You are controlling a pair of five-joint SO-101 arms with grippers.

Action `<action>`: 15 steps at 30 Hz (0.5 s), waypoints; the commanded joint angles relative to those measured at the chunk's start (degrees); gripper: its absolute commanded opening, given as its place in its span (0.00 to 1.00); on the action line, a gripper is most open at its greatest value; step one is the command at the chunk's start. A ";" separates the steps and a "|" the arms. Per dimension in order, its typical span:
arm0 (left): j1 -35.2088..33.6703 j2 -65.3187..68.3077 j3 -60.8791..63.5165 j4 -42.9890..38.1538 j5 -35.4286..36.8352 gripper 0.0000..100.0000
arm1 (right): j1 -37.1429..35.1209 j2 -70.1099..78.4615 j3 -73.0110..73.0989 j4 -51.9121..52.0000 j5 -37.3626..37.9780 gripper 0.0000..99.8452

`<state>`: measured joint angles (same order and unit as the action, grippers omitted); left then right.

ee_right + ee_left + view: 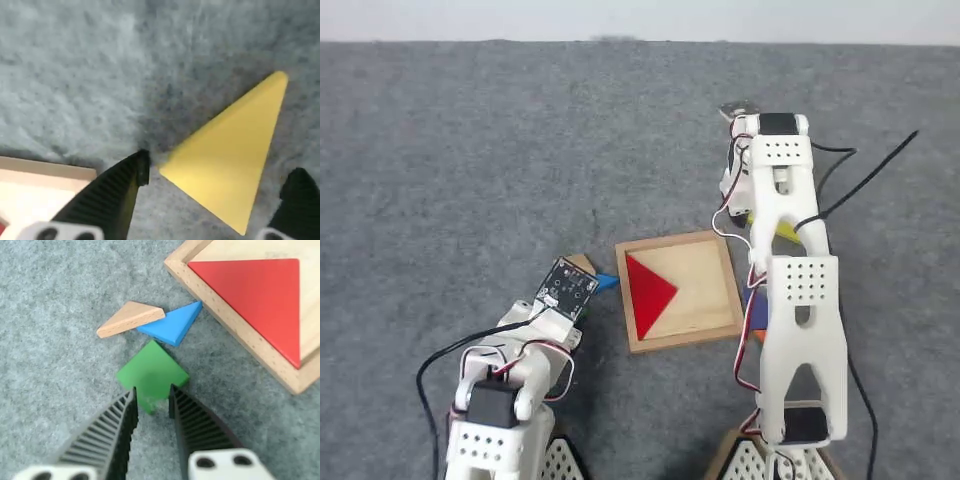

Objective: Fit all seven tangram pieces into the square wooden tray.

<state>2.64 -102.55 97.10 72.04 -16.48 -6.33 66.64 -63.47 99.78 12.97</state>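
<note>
The square wooden tray (720,322) lies mid-table with a large red triangle (648,292) in its left half; the tray (220,310) and red triangle (260,300) also appear in the left wrist view. Beside the tray's left edge lie a tan triangle (129,318), a blue triangle (172,325) and a green square (152,371). My left gripper (152,402) is partly open at the green square's near corner. The right gripper (220,172) is open, with a finger on each side of a yellow triangle (230,155) that lies flat on the mat, just right of the tray (45,175).
Grey felt covers the table. Dark blue (750,305) and orange (758,337) pieces peek out under the right arm, by the tray's right edge. The right arm (800,300) stretches along that edge. Open mat lies to the far left and at the back.
</note>
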 commanded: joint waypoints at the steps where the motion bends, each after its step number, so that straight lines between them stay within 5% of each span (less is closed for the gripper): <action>1: -0.35 -0.70 -0.66 -0.09 -0.44 0.10 | 1.19 0.66 -0.97 1.19 1.14 0.25; 15: -0.35 -0.70 -0.66 -0.09 -0.44 0.10 | 1.71 -5.23 -0.88 2.77 0.97 0.19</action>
<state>2.64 -102.55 97.10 72.04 -16.48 -5.19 65.49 -63.65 100.13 12.97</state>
